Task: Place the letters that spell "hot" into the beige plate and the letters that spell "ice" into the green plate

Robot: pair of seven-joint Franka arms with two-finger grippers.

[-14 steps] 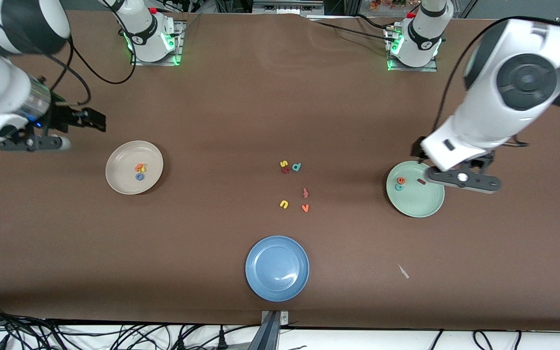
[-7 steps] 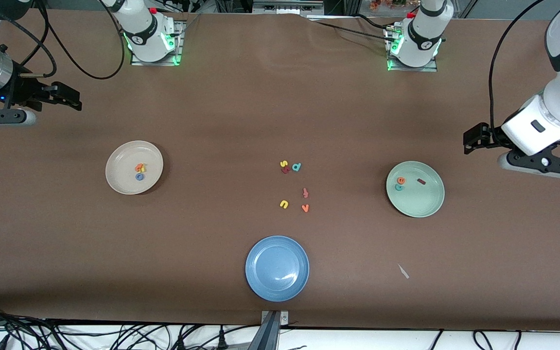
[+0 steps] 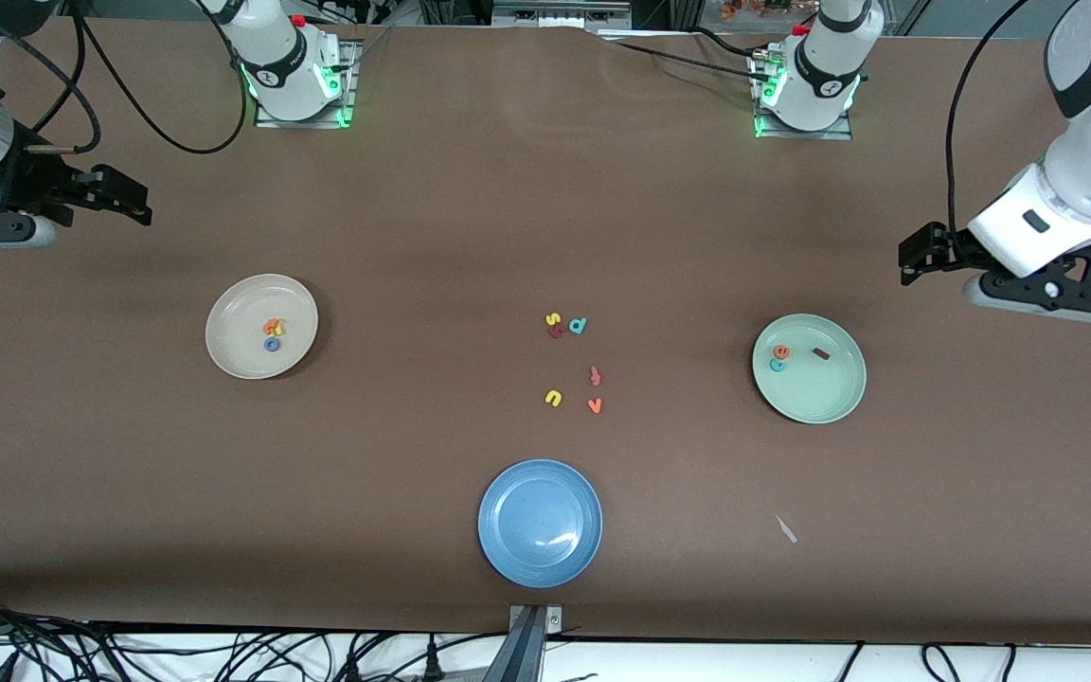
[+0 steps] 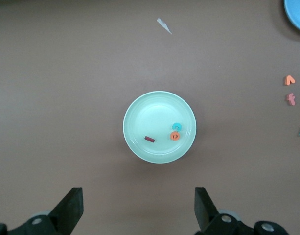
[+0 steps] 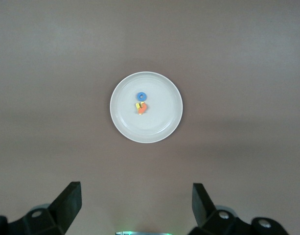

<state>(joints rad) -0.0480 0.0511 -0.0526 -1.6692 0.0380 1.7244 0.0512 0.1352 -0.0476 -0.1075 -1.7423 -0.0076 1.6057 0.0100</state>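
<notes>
Got h, o, t (image 3: pixel 272 333) in beige plate (image 3: pixel 228 355), i, c, e (image 3: pixel 792 356) in green plate (image 3: pixel 830 403), well apart from left gripper (image 3: pixel 915 258) and right gripper (image 3: pixel 134 199), both wide open.

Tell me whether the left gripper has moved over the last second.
Yes. The left gripper, open, was over the green plate rim; it has pulled off toward the left arm's end of the table and now hangs over bare table.

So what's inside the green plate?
Three little letters lie in the green plate: a dark red bar, a teal c and an orange e touching it. Nothing covers them.
</notes>
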